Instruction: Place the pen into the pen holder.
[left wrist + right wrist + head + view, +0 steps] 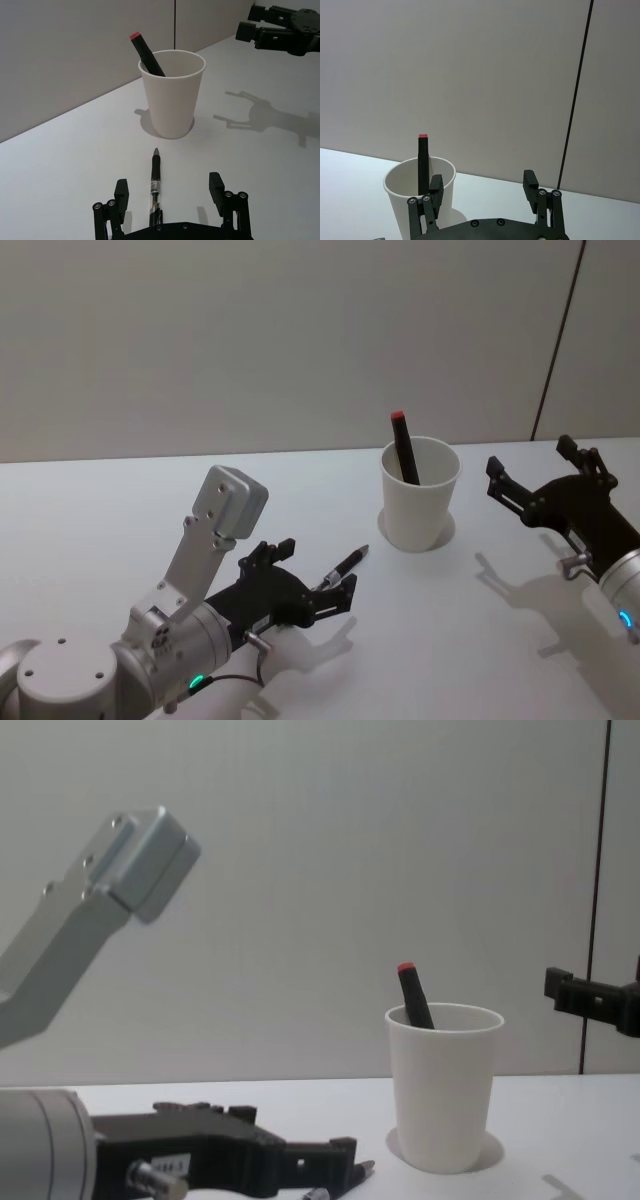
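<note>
Pen (155,180) on table (60,175), front-left of pen holder (172,100); marker (145,52) inside holder.

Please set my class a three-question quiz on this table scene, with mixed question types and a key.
1. True or false: the left claw is shut on the slim black-and-clear pen lying on the white table.
2. What leans inside the plain white paper cup? A) a black marker with a red end; B) a yellow pencil; C) nothing.
3. Fill in: the ____ claw hangs open above the table, off to the cup's right.

Key: 1 false, it is open and straddles the pen. 2 A. 3 right, meaning the right claw.
</note>
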